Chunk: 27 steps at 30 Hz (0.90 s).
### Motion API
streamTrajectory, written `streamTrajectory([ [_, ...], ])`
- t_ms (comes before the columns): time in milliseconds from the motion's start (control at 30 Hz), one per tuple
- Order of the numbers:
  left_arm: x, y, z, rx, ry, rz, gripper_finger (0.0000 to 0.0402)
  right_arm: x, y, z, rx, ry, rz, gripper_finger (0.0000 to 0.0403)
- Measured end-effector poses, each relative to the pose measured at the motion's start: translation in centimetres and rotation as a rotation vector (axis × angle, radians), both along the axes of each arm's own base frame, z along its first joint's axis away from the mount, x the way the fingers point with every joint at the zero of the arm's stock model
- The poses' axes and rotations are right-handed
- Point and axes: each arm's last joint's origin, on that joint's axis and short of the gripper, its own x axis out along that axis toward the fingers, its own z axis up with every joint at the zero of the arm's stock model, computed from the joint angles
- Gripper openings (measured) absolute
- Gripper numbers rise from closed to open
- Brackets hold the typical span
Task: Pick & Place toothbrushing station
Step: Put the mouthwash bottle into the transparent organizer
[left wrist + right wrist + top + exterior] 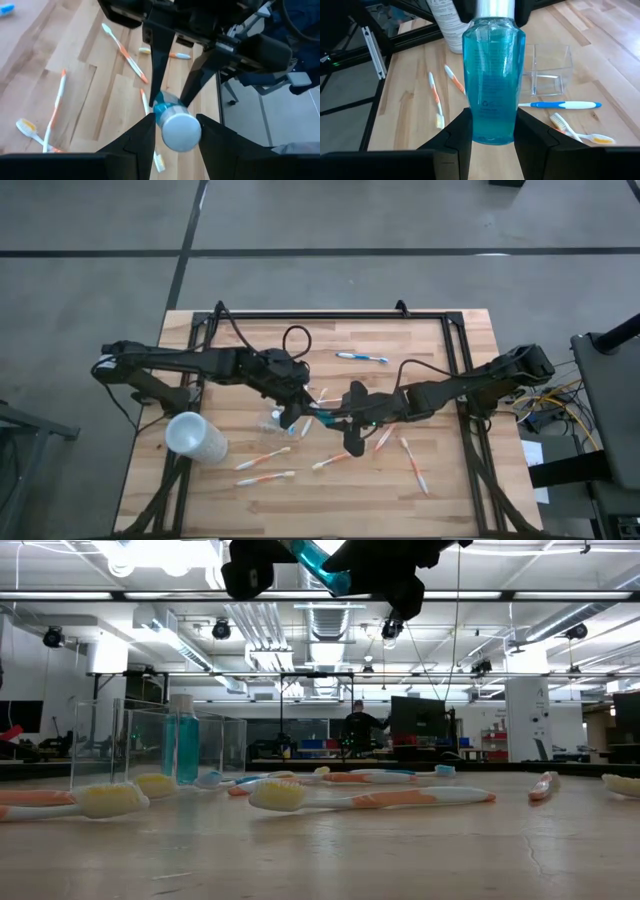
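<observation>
Mouthwash bottle point(492, 75), clear blue with a silvery cap, is hanging in the air above the worktop point(440, 340), caught between both arms at the middle of the high view. Its long axis is slanting down from the left claw to the right one, left to right across that frame. The left claw point(175, 120) is closing on the cap end, a finger pressing each side of the cap. The right claw point(492, 112) is gripping the opposite end, its fingers clamping the bottle's base. So the cap is pointing toward the left arm and the base toward the right arm.

The clear tumbler point(275, 420) is standing on the worktop just left of and slightly below the bottle in the high view, beside the left claw. That is putting the left arm nearer to it. I judge that the coming move is hinging on this: one claw needs to be letting go while the other carries the bottle over and turns it upright. Toothbrushes point(262, 459) are lying scattered in the lower part of that frame, near the tumbler.
</observation>
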Motion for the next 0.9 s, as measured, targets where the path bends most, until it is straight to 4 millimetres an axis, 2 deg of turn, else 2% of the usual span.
streamTrajectory([
  [433,0.08,0.03,0.11,0.017,-0.017,0.001,0.0143,-0.01,0.03,0.01,0.000,0.001,0.002,0.0111],
  [733,0.06,0.01,0.09,0.013,-0.015,-0.003,0.0103,-0.02,0.03,-0.01,0.002,0.003,0.002,0.0111],
  [900,0.06,0.01,0.09,0.013,-0.014,-0.003,0.0105,-0.01,0.02,-0.01,0.001,0.002,0.002,0.0111],
])
